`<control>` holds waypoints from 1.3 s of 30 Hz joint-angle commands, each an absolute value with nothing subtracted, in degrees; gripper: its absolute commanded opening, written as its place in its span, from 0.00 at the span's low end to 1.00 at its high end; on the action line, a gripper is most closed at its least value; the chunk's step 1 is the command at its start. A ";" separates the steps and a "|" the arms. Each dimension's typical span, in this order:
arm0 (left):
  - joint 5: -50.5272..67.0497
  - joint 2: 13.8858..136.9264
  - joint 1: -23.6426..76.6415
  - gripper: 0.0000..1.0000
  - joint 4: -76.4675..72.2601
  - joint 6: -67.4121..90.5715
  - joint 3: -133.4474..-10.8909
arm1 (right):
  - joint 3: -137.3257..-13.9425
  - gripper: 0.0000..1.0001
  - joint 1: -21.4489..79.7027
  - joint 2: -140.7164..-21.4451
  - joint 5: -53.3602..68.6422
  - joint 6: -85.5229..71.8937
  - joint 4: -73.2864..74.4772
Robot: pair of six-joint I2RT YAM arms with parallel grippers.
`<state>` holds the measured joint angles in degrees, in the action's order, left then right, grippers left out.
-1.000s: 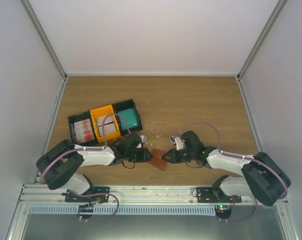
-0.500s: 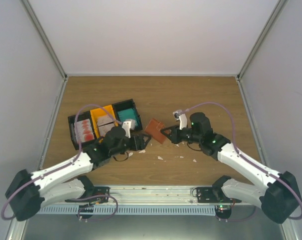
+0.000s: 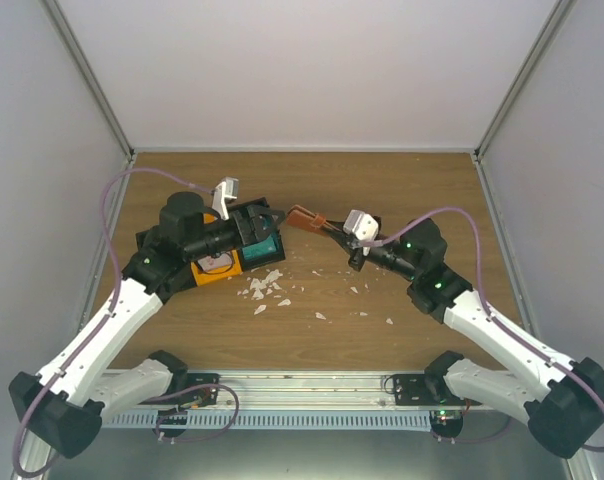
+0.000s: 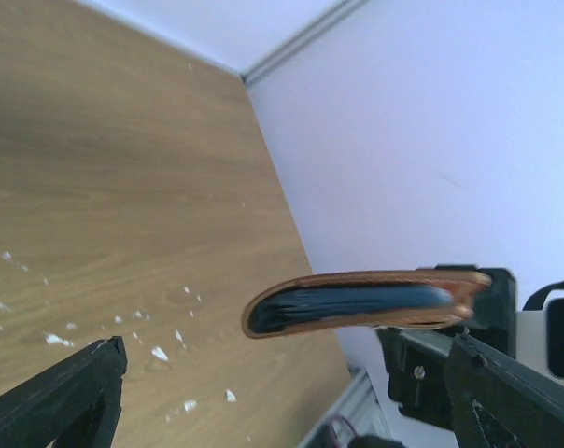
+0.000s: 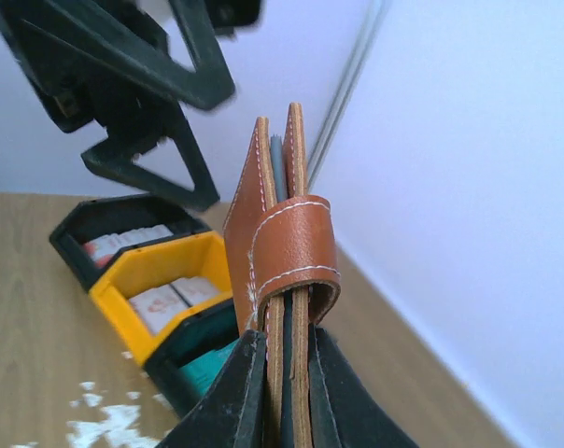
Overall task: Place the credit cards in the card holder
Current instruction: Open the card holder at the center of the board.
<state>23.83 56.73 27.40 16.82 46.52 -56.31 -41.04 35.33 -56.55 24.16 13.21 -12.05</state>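
The reddish-brown card holder [image 3: 304, 217] hangs in the air over the middle of the table, with my right gripper [image 3: 332, 232] shut on its tab end. In the right wrist view the card holder [image 5: 280, 233] stands edge-on between the black fingers [image 5: 233, 392], its strap looped over the top. My left gripper [image 3: 272, 218] stands open just left of the holder's free end, with nothing held. From the left wrist the card holder [image 4: 357, 302] shows a dark slot between its leather sides. Credit cards lie in the bins: teal cards [image 5: 207, 366] and white cards with red marks [image 5: 175, 301].
A row of bins sits under my left arm: an orange bin [image 3: 214, 270] between black bins [image 5: 95, 224]. Small white scraps [image 3: 263, 288] are scattered on the wooden table [image 3: 402, 190] in front of the bins. White walls close off the sides and back.
Both arms rose from the front of the table and moved back. The right gripper carried the card holder up and away from the front edge. The left gripper opened wide.
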 commanded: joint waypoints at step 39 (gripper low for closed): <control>51.07 62.81 22.43 0.66 -8.55 77.22 -45.81 | -45.43 0.04 36.06 -64.75 35.35 45.66 -17.80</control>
<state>47.59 62.22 22.13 -2.35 74.04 -46.83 -43.72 35.24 -63.57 34.92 44.58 -14.31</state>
